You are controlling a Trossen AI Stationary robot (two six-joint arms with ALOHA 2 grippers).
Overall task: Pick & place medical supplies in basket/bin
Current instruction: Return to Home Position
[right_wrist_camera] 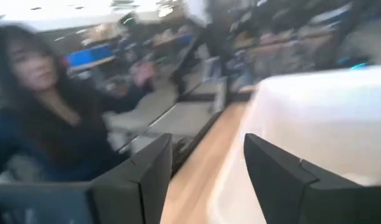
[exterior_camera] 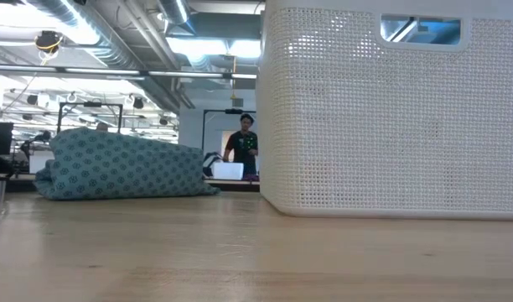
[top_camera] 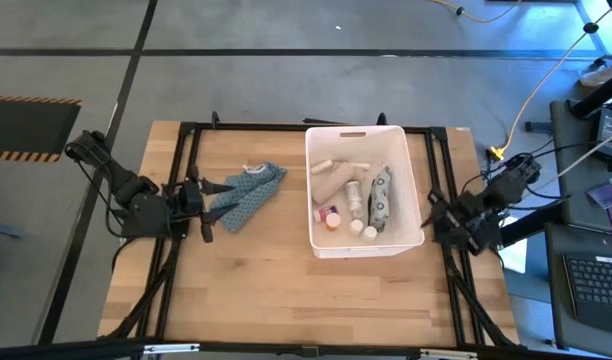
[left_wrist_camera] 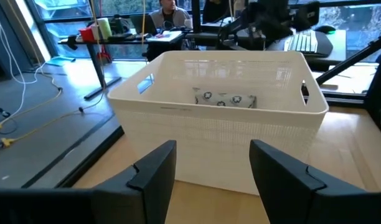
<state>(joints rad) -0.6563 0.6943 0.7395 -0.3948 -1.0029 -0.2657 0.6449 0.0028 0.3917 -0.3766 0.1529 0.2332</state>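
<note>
The white tub (top_camera: 364, 190) stands right of the table's middle, its slot handle (top_camera: 352, 133) on the far short wall. Inside lie a beige bandage roll (top_camera: 336, 183), white bottles (top_camera: 354, 196), a red-capped one (top_camera: 330, 215) and a grey-white patterned soft pack (top_camera: 380, 197), which also shows in the left wrist view (left_wrist_camera: 225, 99). A teal patterned cloth pack (top_camera: 248, 193) lies on the table left of the tub. My left gripper (left_wrist_camera: 212, 149) is open and empty at the cloth pack's left end, facing the tub (left_wrist_camera: 221, 124). My right gripper (right_wrist_camera: 208, 142) is open and empty beside the tub's right wall (right_wrist_camera: 327, 124).
Black frame rails (top_camera: 191, 170) run along the table's left, right and far sides. Bare wood lies at the near side (top_camera: 306, 300). In the low view the cloth pack (exterior_camera: 122, 165) and the tub (exterior_camera: 391, 117) stand side by side. A person (right_wrist_camera: 47, 106) shows beyond the table.
</note>
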